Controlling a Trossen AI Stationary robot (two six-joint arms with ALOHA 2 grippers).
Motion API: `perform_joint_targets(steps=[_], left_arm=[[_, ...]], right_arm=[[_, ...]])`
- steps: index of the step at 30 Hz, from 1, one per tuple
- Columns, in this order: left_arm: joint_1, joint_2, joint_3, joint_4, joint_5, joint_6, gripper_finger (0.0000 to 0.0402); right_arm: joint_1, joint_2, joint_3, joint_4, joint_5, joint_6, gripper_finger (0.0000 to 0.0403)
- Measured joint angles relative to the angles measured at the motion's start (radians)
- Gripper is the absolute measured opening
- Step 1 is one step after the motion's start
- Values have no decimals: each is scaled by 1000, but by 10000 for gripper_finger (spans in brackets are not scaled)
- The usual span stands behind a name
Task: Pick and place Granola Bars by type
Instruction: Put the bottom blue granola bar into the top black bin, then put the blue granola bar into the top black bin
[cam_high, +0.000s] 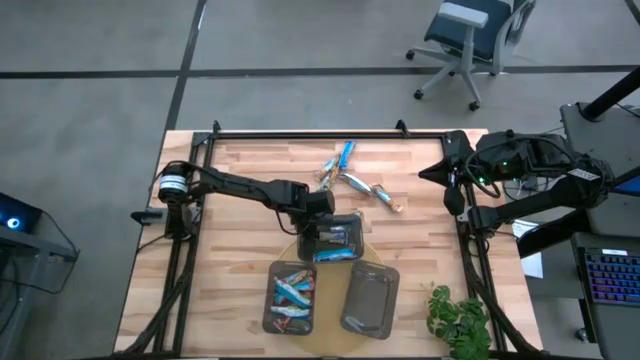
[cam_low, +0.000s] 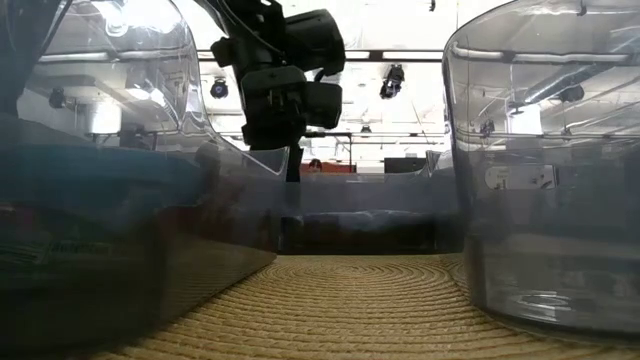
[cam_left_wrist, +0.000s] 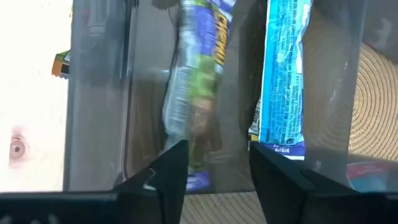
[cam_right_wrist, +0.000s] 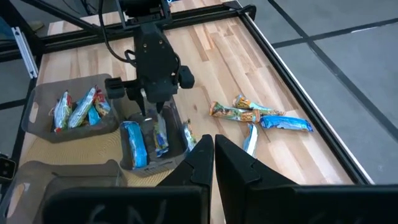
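Spanning most of the high view, a wooden table (cam_high: 240, 185) is seen with three grey trays on a round woven mat (cam_high: 330, 330). One tray (cam_high: 291, 297) is filled with several bars, another tray (cam_high: 370, 298) is beside it, and the middle tray (cam_right_wrist: 177, 134) is hovered over by the left gripper (cam_right_wrist: 149, 106), whose fingers are parted with nothing between them. A purple-green granola bar (cam_left_wrist: 196, 81) and a blue granola bar (cam_left_wrist: 283, 74) are lain in that tray. Loose bars (cam_high: 355, 175) are scattered farther back. The right gripper (cam_right_wrist: 214, 146) is kept closed and empty at the table's right edge.
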Motion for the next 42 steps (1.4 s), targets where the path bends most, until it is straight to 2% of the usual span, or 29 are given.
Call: perform_joint_targets(steps=[4, 9, 20, 24, 27, 30, 35, 42], left_arm=[[0, 0, 0, 1, -1, 1, 172], [0, 0, 21, 0, -1, -1, 174], [1, 0, 143, 1, -4, -97, 174], [1, 0, 197, -2, -4, -102, 174], [1, 0, 243, -10, -4, -101, 174], [1, 0, 296, -30, -4, -97, 174], [0, 0, 417, -134, -28, -68, 174], [-4, -41, 554, -353, -237, -28, 174]], right_arm=[[0, 4, 0, 0, 1, -3, 9], [0, 15, 0, 0, 2, 4, 9], [-4, 34, 0, 1, 129, 218, 9], [-39, 38, 0, 10, 171, 367, 9], [-80, 44, 3, 29, 176, 393, 9], [-125, 55, 4, 129, 148, 389, 9], [-235, 115, 6, 350, -15, 384, 9], [-358, 240, 6, 308, -15, 639, 9]])
